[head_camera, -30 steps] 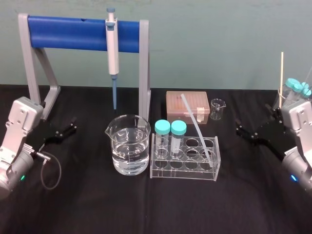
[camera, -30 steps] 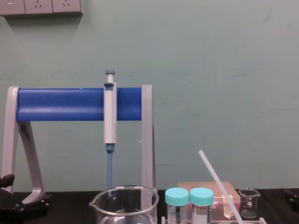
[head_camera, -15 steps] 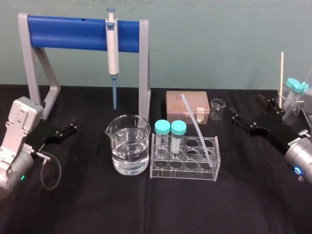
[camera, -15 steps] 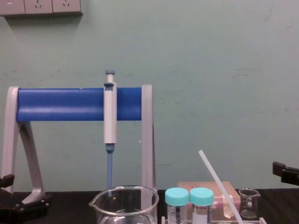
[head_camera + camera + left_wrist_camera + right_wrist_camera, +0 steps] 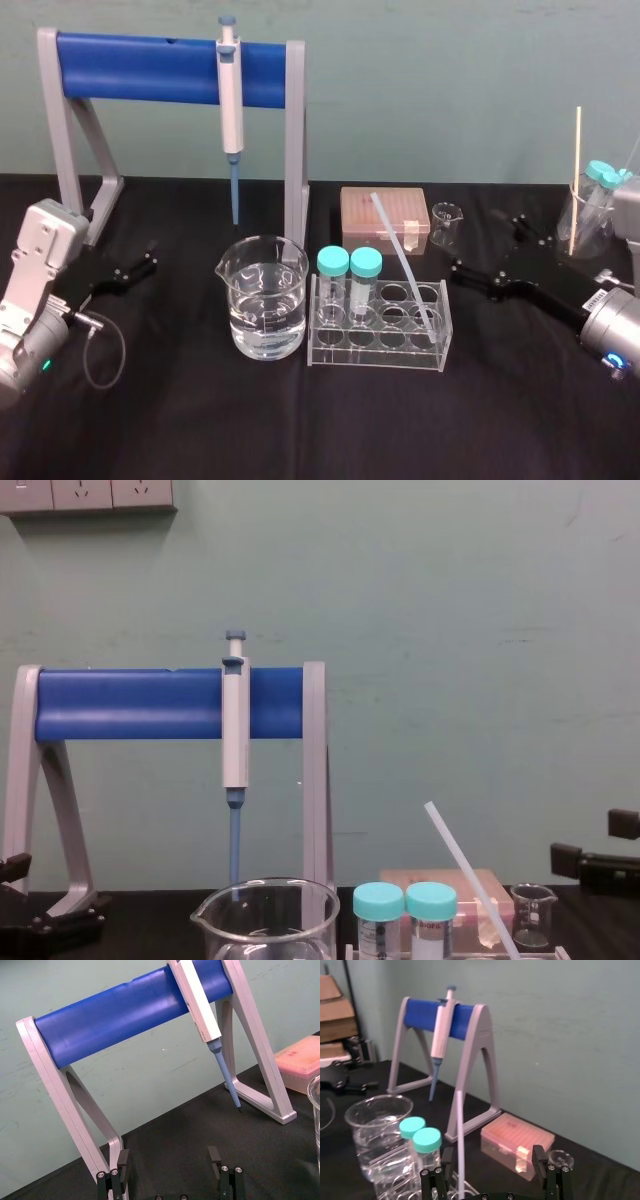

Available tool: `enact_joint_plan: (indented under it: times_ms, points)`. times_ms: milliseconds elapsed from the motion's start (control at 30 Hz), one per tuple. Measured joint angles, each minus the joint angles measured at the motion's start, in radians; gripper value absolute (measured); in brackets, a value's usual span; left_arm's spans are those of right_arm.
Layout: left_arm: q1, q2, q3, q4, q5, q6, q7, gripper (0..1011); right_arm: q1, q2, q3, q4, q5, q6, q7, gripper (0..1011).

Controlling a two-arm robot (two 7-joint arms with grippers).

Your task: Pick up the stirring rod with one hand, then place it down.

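Note:
The stirring rod [image 5: 401, 255] is a thin white translucent stick leaning in the clear tube rack [image 5: 378, 347], its top tilted back toward the pink box. It also shows in the chest view, stirring rod [image 5: 465, 870]. My right gripper [image 5: 485, 247] hovers open just right of the rack, fingers pointing toward the rod, with nothing between them. In the right wrist view the right gripper [image 5: 492, 1160] has the stirring rod [image 5: 460, 1145] ahead of it, nearly in line with one finger. My left gripper [image 5: 150, 256] rests open at the far left, near the stand's foot.
A blue-barred pipette stand [image 5: 160, 65] holds a pipette [image 5: 230, 95]. A water-filled beaker [image 5: 265, 300] stands left of the rack, which holds two teal-capped tubes [image 5: 349, 265]. Behind are a pink tip box [image 5: 385, 215] and a small beaker [image 5: 446, 222]. A glass with capped tubes [image 5: 590, 215] stands far right.
My right gripper has swung forward and left from the table's right edge toward the rack and rod, staying open. The left arm and the rod have not moved.

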State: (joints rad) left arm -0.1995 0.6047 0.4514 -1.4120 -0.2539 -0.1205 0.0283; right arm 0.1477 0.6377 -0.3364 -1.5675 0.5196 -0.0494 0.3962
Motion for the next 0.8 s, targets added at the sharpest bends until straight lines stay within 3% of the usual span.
enact_joint_plan:
  times_ms: [300, 800]
  points:
    - [0.000, 0.000, 0.000, 0.000, 0.000, 0.000, 0.000, 1001, 0.065, -0.006, -0.028, 0.041, -0.031, 0.056, 0.072, 1003]
    - [0.000, 0.000, 0.000, 0.000, 0.000, 0.000, 0.000, 1001, 0.198, -0.088, -0.076, 0.153, -0.104, 0.068, 0.145, 1003]
